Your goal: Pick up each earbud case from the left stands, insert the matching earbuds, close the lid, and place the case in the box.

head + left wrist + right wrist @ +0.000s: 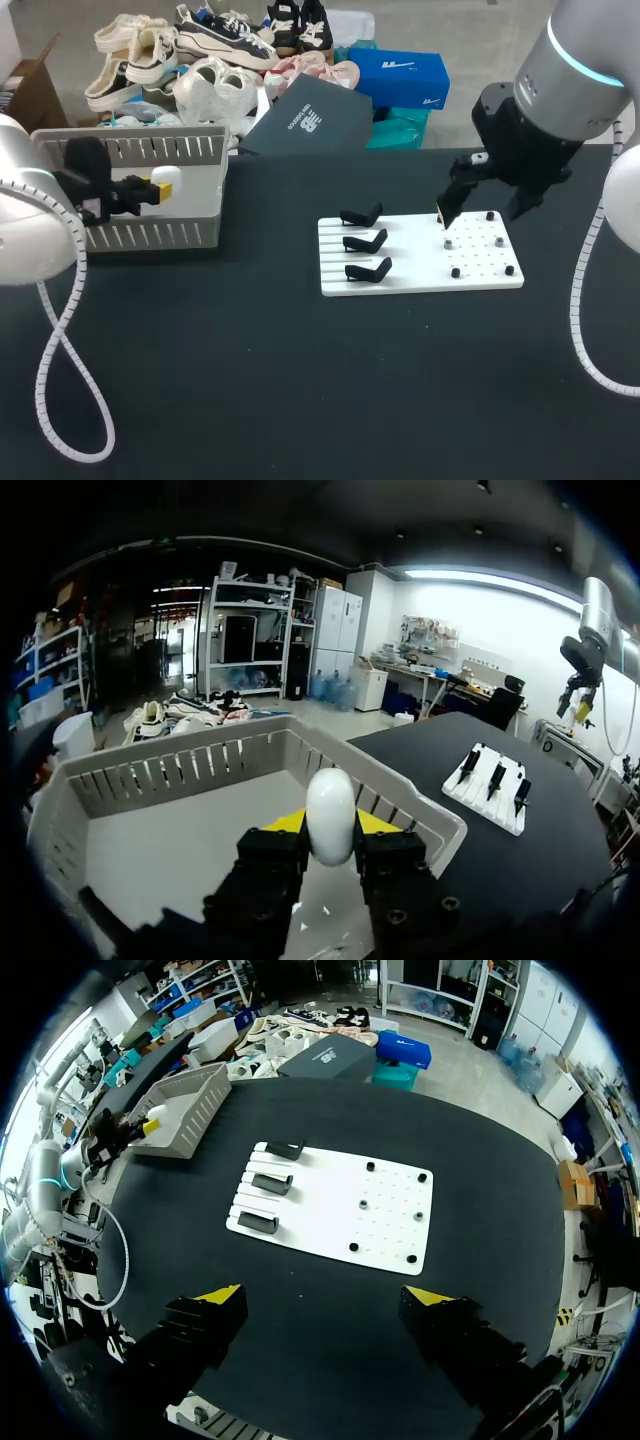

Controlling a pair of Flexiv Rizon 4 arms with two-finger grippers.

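On the desk (250,380), the box (180,765) lay directly beneath our left gripper (330,828). The board (390,1210) lay under our right gripper (325,1298), which was wide open and empty, well apart. The left gripper was clamped across the narrow width of the white earbud case (330,805). We could not make out its lid seam or any earbuds.

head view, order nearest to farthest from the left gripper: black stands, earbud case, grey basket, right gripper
From the left gripper:
1. earbud case, held between its fingers.
2. grey basket, directly below it.
3. black stands, on the white board's left side.
4. right gripper, over the board's right side.
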